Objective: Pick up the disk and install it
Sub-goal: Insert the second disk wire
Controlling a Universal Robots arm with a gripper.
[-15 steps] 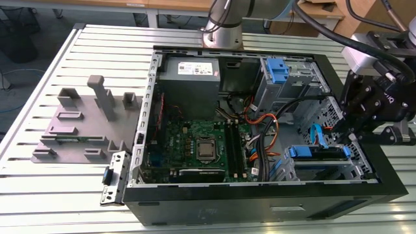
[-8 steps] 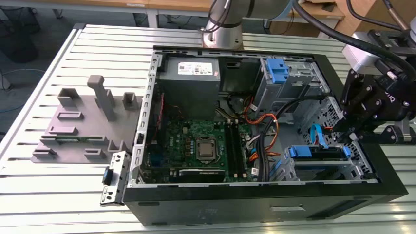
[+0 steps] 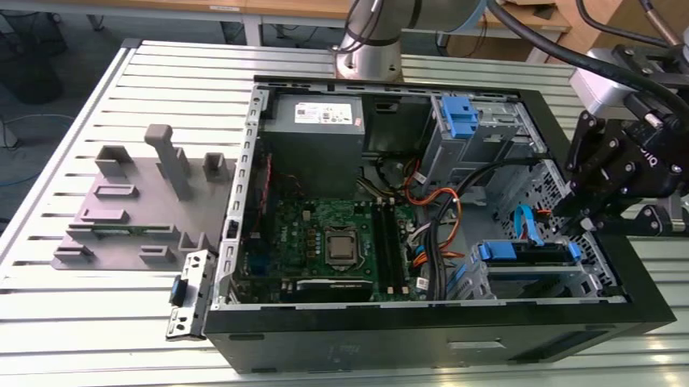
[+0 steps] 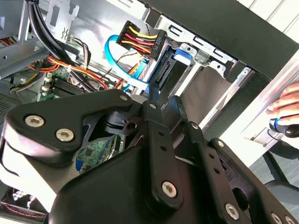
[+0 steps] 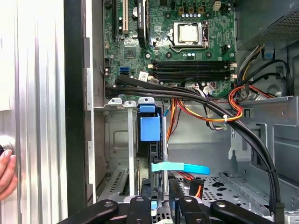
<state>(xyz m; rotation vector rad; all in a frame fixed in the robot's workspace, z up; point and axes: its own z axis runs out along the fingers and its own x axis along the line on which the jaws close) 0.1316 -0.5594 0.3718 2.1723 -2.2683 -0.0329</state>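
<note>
Disk: silver drive in a blue carrier, standing on edge in the drive bay at the case corner nearest the exterior view's lower right. In the first wrist view it shows edge-on, running from the blue tab down to the claw.
Table: slatted metal top, carrying everything.
Tower case: black, lying on its side with the side panel off, interior open upward.
Arm: dark wrist assembly over the case edge on the exterior view's right, above the bay.
Grey fixture: moulded block with upright posts, on the table beside the case, on the exterior view's left.
Power supply: grey box with a white sticker, in the case's far corner.
Motherboard: green, flat on the case floor, well apart from the bay.
Gripper: narrow, part open above the case edge, short of the disk's near end, holding nothing.
Cables: black bundle crosses above the bay; a flat blue ribbon lies just beside the disk.
Hand: a person's hand outside the case wall, apart from the gripper.
</note>
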